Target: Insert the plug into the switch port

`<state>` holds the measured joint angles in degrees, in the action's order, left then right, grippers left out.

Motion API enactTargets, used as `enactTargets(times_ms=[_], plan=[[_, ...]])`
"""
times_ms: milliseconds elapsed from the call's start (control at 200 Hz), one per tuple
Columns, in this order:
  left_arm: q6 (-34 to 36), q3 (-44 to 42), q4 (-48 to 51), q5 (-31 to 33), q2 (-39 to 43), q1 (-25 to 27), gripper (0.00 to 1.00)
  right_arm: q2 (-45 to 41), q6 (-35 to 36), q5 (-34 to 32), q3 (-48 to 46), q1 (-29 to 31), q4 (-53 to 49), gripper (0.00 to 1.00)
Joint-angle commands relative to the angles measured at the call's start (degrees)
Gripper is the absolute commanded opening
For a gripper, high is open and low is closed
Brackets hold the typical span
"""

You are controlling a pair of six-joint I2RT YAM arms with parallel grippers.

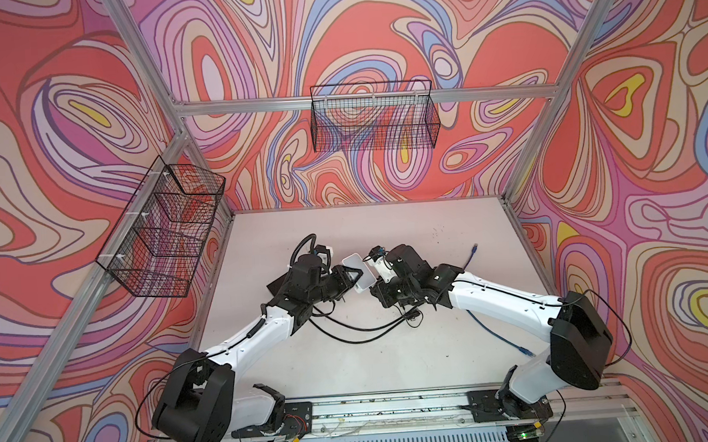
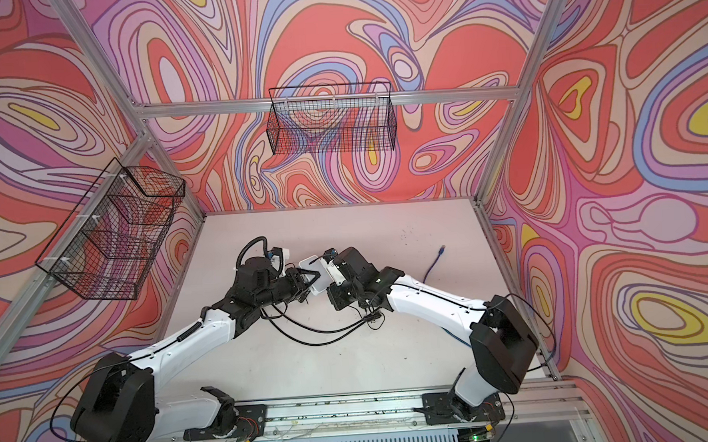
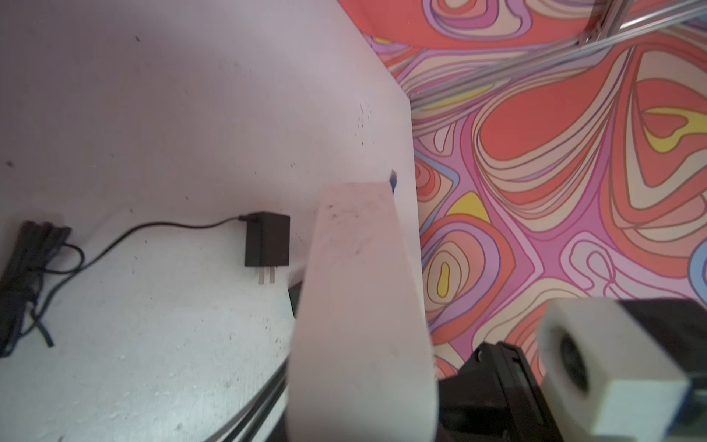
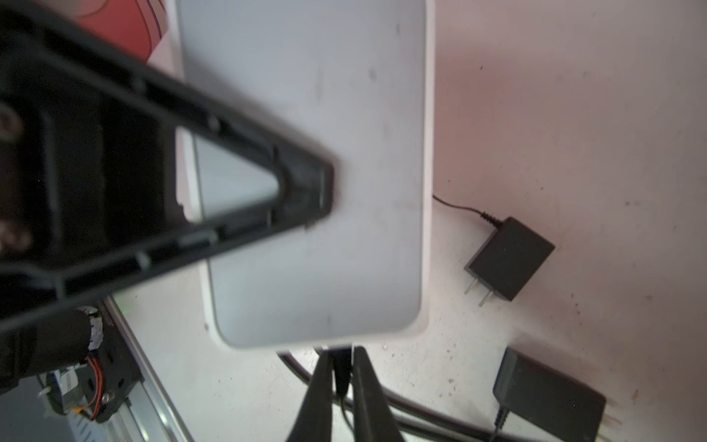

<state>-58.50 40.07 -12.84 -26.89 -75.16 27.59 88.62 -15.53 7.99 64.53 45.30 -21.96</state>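
Mid-table, left claw [image 1: 354,277] clamped on the switch [image 1: 352,260], plug [image 4: 341,373] at the switch's 5 o'clock end.
Okay, I've got the left arm reaching in from 7 o'clock, jaws squeezed flat against the white switch's broad faces, a firm hold. Right claw [image 4: 341,356] reaches in from 4 o'clock, its jaws standing either side of the black plug. The plug's tip meets the switch's short end. I can't tell whether the jaws pinch it or stand just clear, nor how deep it sits. Black power adapter [image 4: 509,258] lies flat on the table [image 1: 351,355] near the switch, prongs showing. Blue cable [image 1: 470,257] trails along the table's 3 o'clock side, well apart from the switch.
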Motion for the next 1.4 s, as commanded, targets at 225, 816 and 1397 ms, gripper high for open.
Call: enactTargets(times_ms=[225, 816, 1397], plan=[[-0.68, 0.88, 2.16, -0.50, -5.82, 1.42, 0.04, -11.53, -5.75, -4.20, -15.68, -1.15, 9.33, 0.45], [-13.96, -4.42, -20.14, -0.17, -22.26, 4.22, 0.28, -8.33, -10.01, -10.63, -17.66, -1.17, 2.99, 0.62], [-17.07, -8.26, -24.25, -0.35, -26.24, 4.06, 0.73, 10.08, -4.22, -6.31, -4.59, -1.11, 2.94, 0.66]])
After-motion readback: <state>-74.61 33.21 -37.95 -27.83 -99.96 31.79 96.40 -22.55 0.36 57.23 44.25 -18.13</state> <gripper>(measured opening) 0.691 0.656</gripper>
